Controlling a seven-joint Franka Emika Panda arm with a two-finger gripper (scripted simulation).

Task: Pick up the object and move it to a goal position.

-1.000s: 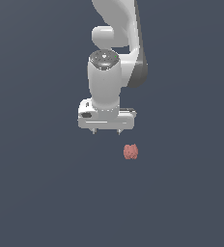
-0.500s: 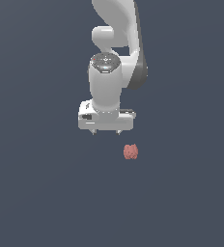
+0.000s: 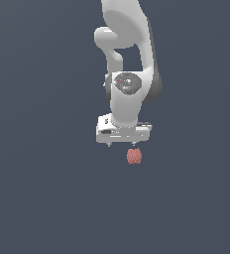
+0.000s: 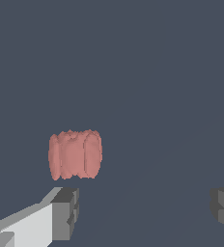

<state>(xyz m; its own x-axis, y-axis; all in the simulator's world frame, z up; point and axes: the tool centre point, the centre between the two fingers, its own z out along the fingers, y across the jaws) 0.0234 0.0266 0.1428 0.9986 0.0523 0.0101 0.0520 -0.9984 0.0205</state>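
Hanging above the dark floor (image 3: 47, 198), my pincer (image 3: 123, 144) points straight down, and its fingers are spread wide with nothing between them. From the exterior view I can hardly see those fingers: only tiny stubs poke out under the white hand body, and the one toward that view's right sits just over the object (image 3: 134, 156). My wrist camera shows more, though one fingertip is cut off at the picture's edge. The object (image 4: 75, 154), a reddish-pink, bumpy blob, lies on the floor close beyond one fingertip, not centred in the gap. Whether that finger touches it I cannot tell. My upper arm (image 3: 129, 30) runs out of the exterior picture, so my base is unseen.
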